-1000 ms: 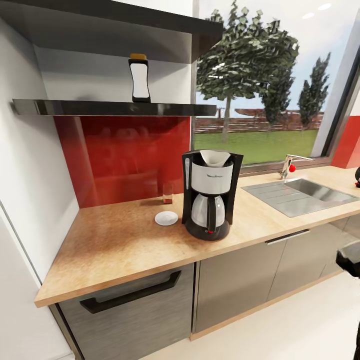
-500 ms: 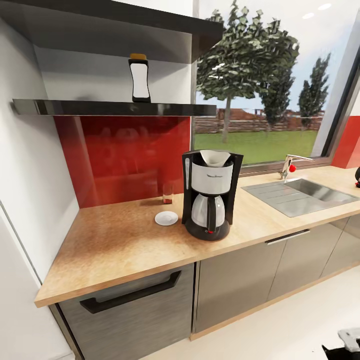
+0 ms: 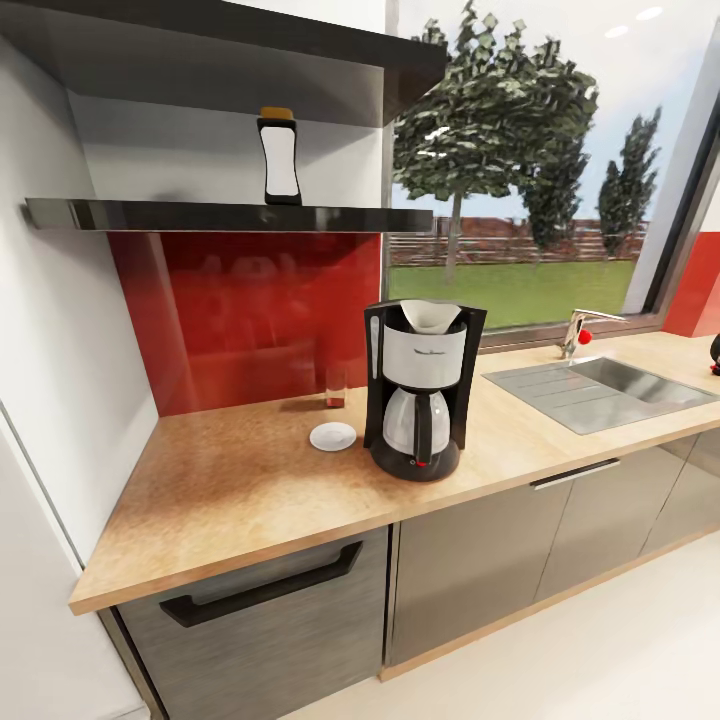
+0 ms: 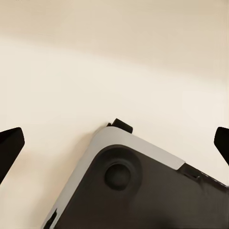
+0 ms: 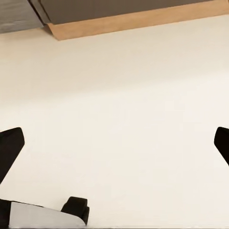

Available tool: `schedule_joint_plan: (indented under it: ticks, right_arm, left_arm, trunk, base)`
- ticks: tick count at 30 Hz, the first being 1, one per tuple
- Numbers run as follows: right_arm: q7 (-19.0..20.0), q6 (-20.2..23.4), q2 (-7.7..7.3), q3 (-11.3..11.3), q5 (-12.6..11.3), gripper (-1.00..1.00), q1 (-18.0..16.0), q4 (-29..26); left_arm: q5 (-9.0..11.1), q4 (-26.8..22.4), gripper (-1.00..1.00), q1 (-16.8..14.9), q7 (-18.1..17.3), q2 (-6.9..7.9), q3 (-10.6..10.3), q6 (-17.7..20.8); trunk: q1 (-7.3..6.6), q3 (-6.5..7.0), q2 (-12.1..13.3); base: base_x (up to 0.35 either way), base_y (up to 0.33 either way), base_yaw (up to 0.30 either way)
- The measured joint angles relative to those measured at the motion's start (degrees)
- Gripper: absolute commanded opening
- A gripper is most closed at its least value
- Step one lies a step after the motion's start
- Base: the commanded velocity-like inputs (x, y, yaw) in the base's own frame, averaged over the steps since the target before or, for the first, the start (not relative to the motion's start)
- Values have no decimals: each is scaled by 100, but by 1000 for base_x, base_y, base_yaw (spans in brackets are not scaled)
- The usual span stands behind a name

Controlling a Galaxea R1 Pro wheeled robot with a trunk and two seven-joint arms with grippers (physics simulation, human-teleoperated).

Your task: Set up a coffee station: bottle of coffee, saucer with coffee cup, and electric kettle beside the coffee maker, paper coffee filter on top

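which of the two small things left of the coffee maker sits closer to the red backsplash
The small glass, upright with red at its base, stands nearer the backsplash. The flat white saucer lies further forward, beside the coffee maker.

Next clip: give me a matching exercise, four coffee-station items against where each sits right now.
Items:
1. coffee bottle
2. paper filter
3. saucer
4. glass

Places:
A. on top of the coffee maker
B. on the counter, against the red backsplash
C. on the shelf
D. on the counter, just left of the coffee maker

Pairs: 1-C, 2-A, 3-D, 4-B
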Motion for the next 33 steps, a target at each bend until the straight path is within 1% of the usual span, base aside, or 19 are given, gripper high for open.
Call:
schedule_joint_plan:
  ticks: [4, 17, 22, 24, 25, 30, 31, 33]
  right_arm:
    - [28, 11, 7, 7, -6, 100, 63, 92]
    - [27, 14, 27, 11, 0, 100, 80, 147]
    - [-18, -12, 14, 23, 34, 100, 91, 420]
    - [-80, -64, 12, 47, 241, 100, 110, 704]
    - [-115, -102, 12, 53, 382, 100, 117, 827]
    - [-236, -411, 5, 64, 1373, 100, 137, 1344]
    - [-240, -514, 5, 66, 1652, 100, 140, 1450]
    - [-203, -581, 2, 58, 1838, 100, 142, 1520]
  left_arm:
    - [26, -88, 100, 0, 4, -6, 0, 4]
    - [35, -131, 100, 0, -2, -24, 5, -11]
    - [35, -128, 100, 0, -2, -25, 9, -10]
    - [35, -127, 100, 0, -2, -25, 6, -12]
    - [35, -127, 100, 0, -2, -25, 5, -10]
    - [35, -127, 100, 0, -4, -25, 2, -11]
    - [35, -127, 100, 0, -5, -25, 2, -12]
    - [35, -127, 100, 0, -5, -25, 1, -11]
  trunk:
    - [0, 0, 0]
    - [0, 0, 0]
    - [0, 0, 0]
    - [0, 0, 0]
    - [0, 0, 0]
    - [0, 0, 0]
    - [0, 0, 0]
    - [0, 0, 0]
  base:
    - [0, 0, 0]
    - [0, 0, 0]
    - [0, 0, 0]
    - [0, 0, 0]
    - [0, 0, 0]
    - [0, 0, 0]
    - [0, 0, 0]
    - [0, 0, 0]
